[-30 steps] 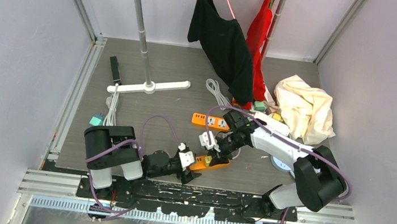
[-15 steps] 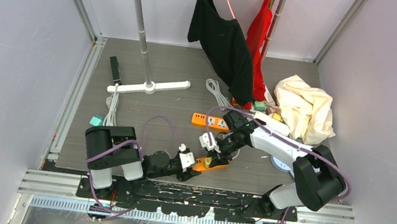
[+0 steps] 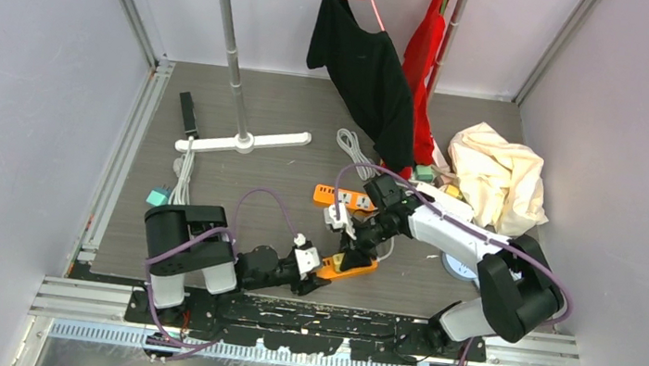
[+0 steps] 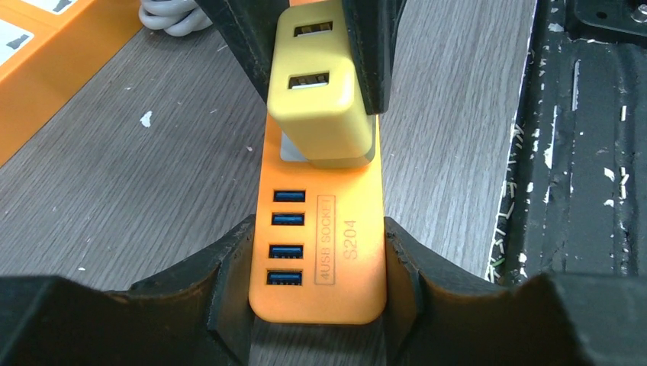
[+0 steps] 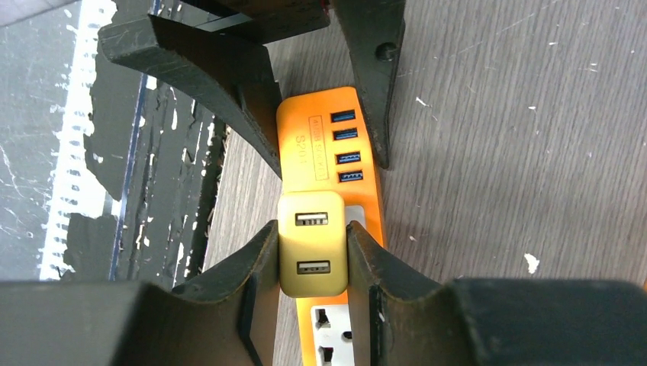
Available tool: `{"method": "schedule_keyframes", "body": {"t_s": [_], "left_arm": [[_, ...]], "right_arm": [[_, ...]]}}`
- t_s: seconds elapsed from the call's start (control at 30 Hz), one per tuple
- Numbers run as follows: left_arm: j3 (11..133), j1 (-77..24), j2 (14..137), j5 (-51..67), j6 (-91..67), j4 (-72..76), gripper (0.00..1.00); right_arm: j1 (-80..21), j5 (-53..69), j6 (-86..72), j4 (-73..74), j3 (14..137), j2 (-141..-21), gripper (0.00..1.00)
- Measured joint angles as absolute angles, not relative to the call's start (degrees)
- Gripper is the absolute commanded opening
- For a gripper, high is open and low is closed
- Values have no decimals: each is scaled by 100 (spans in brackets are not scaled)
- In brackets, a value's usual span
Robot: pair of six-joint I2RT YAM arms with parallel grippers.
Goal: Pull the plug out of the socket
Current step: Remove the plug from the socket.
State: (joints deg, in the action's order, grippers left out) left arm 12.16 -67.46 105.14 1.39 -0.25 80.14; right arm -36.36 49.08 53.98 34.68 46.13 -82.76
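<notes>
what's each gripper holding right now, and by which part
Right gripper: shut on the yellow plug, gripped across its two opposite sides. Left gripper: clamping the orange power strip by the side edges of its USB end.

We see pale lilac walls [image 3: 22, 109] enclosing a grey wood-grain surface [image 3: 283, 108], aluminium rails [image 3: 120, 167] along its edges, and a white garment stand [image 3: 234, 69] at the back.

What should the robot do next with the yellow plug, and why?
Probably pull the yellow plug straight off the orange power strip: the right gripper is shut on it, and the left gripper clamps the strip's end.
</notes>
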Motion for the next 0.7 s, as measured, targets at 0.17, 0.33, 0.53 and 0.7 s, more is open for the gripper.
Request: {"method": "schedule_keyframes", "body": {"t_s": [0.17, 0.33, 0.53, 0.7], "left_arm": [[1260, -6707, 10554, 154, -67, 8068, 0], [1459, -6674, 10554, 132, -108, 8278, 0], [1487, -6654, 10556, 132, -110, 8414, 0], [1476, -6654, 10567, 161, -113, 8224, 0]], "right_arm": [[-3232, 5194, 5811, 3868, 4788, -8392, 1], [-2552, 5745, 6622, 4770, 5085, -8256, 1], [-2475, 5793, 6512, 4681, 5026, -8020, 1], [-2742, 5500, 5808, 4147, 4838, -7948, 1]]}}
